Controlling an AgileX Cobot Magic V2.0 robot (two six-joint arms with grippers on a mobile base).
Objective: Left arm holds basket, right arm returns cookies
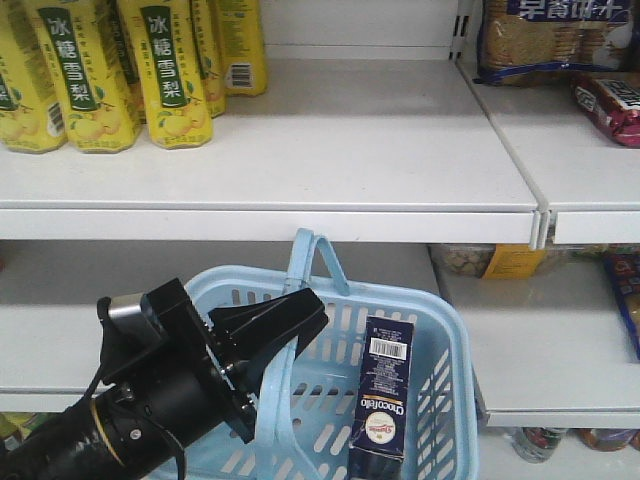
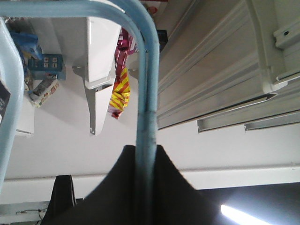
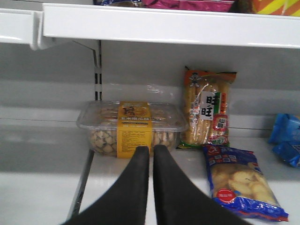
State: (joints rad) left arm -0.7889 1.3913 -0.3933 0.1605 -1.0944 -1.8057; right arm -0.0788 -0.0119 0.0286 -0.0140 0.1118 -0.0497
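Basket (image 1: 455, 350): is hanging in front of the shelves, with its back handle (image 1: 316, 250) standing upright just under the edge of the upper shelf (image 1: 330, 140).
Left arm (image 1: 120, 425): is reaching in from the lower left corner of the front view, towards the basket.
Left gripper (image 1: 288, 335): is pinching the front handle (image 1: 272, 405). In the left wrist view this blue bar is running straight between the two black fingers (image 2: 117, 187), which are pressing on it from both sides.
Cookies (image 1: 385, 395): are standing upright inside the basket, in its right part near the right wall, with the barcode at the top. The box is sitting to the right of the left gripper and is not touching it.
Right gripper (image 3: 151, 157): is showing its fingers pressed together with only a thin slit between them, holding nothing, and is pointing at a lower shelf.
Tub (image 3: 131, 124): is lying just behind the right fingertips, clear, with a yellow label.
Cracker pack (image 3: 206, 110): is standing just right of the tub.
Snack bag (image 3: 239, 180): is lying flat, to the right of the fingers.
Bottles (image 1: 175, 70): are standing at the left on the upper shelf.
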